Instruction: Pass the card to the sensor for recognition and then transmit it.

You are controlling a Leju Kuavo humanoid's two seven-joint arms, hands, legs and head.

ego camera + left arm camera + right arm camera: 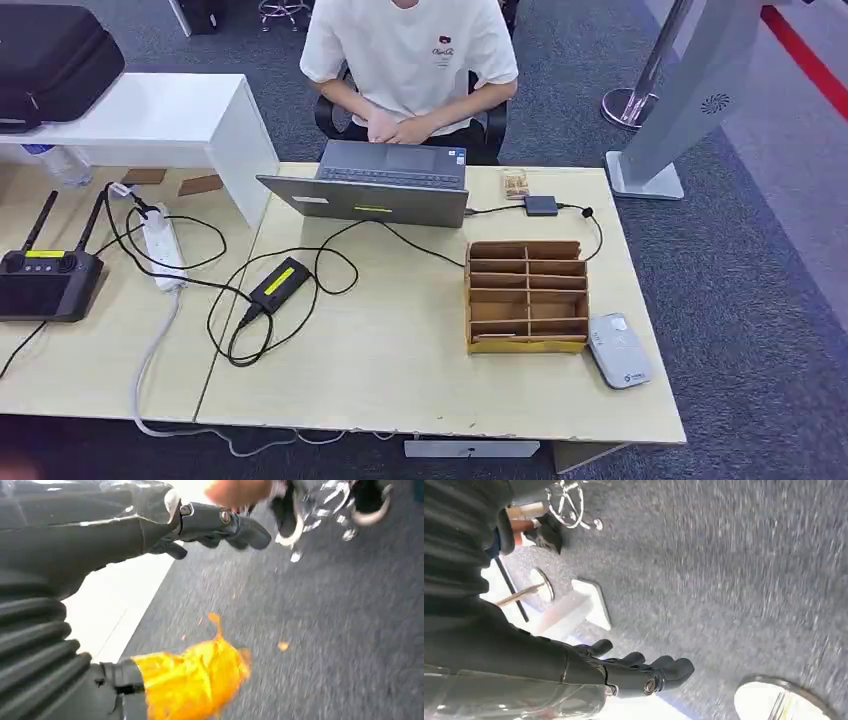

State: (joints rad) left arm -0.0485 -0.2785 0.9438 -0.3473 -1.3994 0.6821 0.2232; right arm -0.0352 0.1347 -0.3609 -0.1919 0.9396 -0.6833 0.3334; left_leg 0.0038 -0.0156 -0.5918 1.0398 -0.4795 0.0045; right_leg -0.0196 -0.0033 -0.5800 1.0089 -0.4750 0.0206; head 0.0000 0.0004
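Observation:
A wooden card rack (527, 295) with open slots stands on the right part of the light wooden table (400, 370). A thin pale card edge (498, 338) seems to lie in its lowest left slot. Just right of the rack lies the grey-white card sensor (618, 350), flat near the table's right edge. My left hand (150, 535) hangs over grey carpet, its dark fingers (235, 525) stretched out and holding nothing; its thumb (195, 677) is wrapped in yellow tape. My right hand (589, 665) also hangs above the carpet with straight fingers (659, 672) and nothing in them.
A person sits behind an open laptop (380, 190) at the table's far side. Cables, a black power brick (279, 283) and a power strip (163, 247) lie at left, beside a black controller (45, 280). A grey stand (690, 100) rises to the right of the table.

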